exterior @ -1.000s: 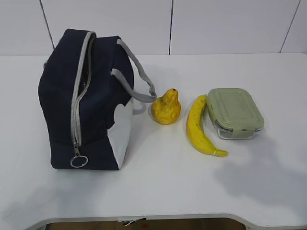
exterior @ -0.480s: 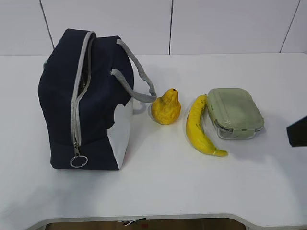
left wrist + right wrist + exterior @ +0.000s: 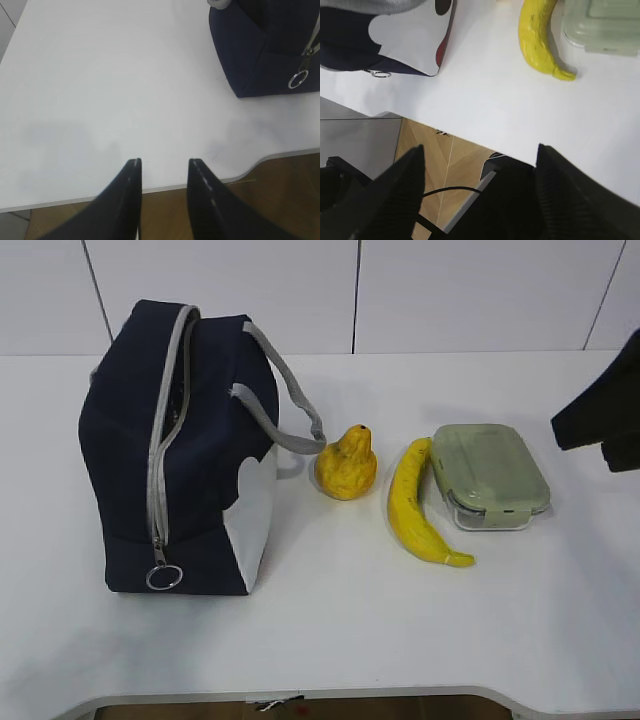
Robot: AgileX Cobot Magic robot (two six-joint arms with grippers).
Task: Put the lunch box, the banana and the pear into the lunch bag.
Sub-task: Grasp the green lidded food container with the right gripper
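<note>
The left gripper (image 3: 164,190) shows two smooth black tapered fingers (image 3: 127,200) standing partly apart with nothing between them, hovering over the near edge of the white table (image 3: 100,90), well to the left of the bag (image 3: 265,45). The right gripper (image 3: 480,200) has its broad dark fingers (image 3: 395,195) spread wide and empty, above the right side of the table. In the exterior view only a dark part of the right arm (image 3: 600,415) shows at the right border, beyond the box (image 3: 490,475).

The bag (image 3: 180,440) is the landmark: a boxy navy fabric case standing upright on the left of the table (image 3: 350,630), with a grey zipper (image 3: 165,440) running down its front to a metal ring pull (image 3: 164,577), a white lower corner panel, and grey strap handles (image 3: 285,400) drooping to its right. Just right of the handles sits the pear (image 3: 346,464), squat, lumpy, yellow-orange. Further right lies the banana (image 3: 412,506), a smooth yellow curve, touching or nearly touching the box, a clear rounded rectangle with a matte sage-green lid. All three lie outside the bag.
</note>
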